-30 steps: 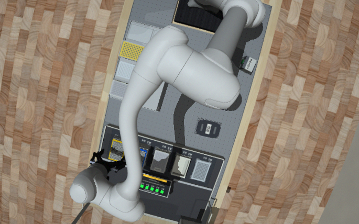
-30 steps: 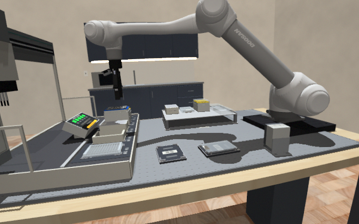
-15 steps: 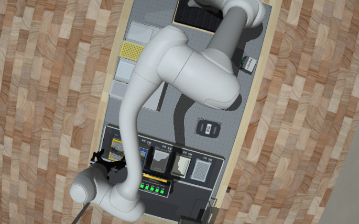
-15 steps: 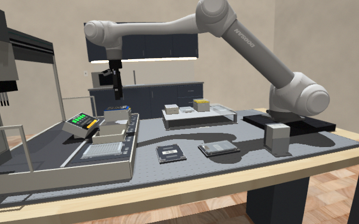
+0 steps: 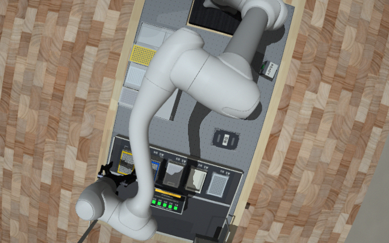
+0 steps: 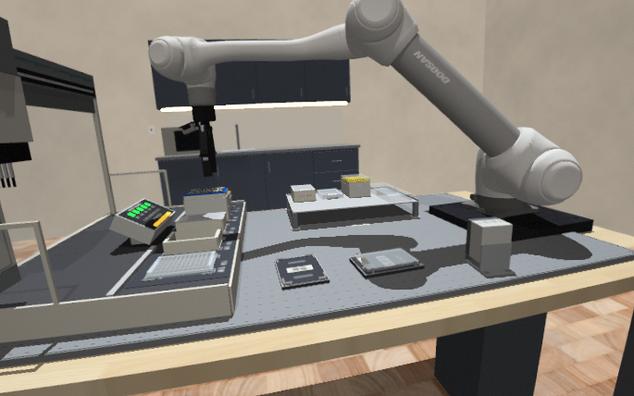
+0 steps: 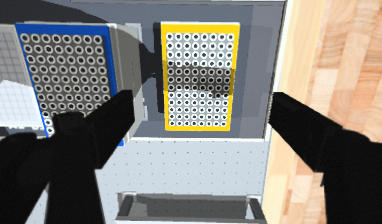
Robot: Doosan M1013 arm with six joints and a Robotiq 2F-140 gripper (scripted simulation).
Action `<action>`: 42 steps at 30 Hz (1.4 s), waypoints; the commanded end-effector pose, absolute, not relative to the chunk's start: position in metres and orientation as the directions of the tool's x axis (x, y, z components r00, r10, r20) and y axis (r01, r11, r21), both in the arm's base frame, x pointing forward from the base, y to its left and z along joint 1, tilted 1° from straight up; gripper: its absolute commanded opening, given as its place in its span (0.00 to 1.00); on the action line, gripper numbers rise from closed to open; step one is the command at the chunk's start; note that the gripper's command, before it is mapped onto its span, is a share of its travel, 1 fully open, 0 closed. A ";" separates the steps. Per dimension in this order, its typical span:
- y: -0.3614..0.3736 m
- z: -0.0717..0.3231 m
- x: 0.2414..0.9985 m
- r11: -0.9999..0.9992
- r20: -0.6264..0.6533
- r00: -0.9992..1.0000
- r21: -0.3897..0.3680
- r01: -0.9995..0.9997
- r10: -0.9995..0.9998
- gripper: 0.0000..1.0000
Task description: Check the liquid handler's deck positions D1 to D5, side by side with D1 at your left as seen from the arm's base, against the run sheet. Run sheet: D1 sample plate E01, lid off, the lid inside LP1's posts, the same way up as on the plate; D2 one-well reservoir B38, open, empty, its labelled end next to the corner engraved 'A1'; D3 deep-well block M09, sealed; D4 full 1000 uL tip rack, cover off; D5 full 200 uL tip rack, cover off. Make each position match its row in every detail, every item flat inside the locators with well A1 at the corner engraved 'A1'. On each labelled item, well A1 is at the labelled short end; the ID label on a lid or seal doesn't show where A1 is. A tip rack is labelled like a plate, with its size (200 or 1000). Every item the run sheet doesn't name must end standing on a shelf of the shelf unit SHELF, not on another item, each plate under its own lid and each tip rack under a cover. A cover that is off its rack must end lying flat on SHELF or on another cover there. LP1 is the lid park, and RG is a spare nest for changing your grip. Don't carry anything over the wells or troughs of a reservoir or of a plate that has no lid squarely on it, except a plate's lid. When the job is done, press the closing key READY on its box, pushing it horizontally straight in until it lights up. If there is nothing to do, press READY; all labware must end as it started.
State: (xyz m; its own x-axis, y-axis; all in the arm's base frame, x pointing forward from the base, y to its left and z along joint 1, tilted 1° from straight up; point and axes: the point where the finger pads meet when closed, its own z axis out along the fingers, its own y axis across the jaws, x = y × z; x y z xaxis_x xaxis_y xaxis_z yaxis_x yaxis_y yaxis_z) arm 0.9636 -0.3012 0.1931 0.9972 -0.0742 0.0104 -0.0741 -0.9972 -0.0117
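Open black gripper point(image 7: 199, 132) hovers above yellow-framed, perforated tip rack point(image 7: 199, 75).

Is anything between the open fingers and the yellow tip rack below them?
Nothing visible. The gripper hangs open above the yellow tip rack, uncovered; the blue tip rack stands beside it, off the straight path down.

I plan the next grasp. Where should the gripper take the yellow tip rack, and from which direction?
Judging by its pose, grip the yellow tip rack across its two long yellow edges, coming straight down. It lies flat and uncovered, and the open gripper hangs above it; the blue rack stands close beside.
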 end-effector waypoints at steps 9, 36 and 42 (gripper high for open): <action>-0.274 0.195 0.966 -0.997 0.016 0.997 -0.007 -0.072 -0.072 0.79; -0.177 0.195 0.973 -0.997 0.013 0.997 -0.010 -0.070 -0.071 0.79; -0.177 0.195 0.973 -0.997 0.013 0.997 -0.010 -0.070 -0.071 0.79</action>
State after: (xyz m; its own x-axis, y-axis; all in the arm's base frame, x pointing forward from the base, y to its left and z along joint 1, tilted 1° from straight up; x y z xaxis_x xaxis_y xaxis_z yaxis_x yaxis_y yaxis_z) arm 0.9729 -0.1781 0.1931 0.9978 -0.0659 0.0110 -0.0657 -0.9978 -0.0124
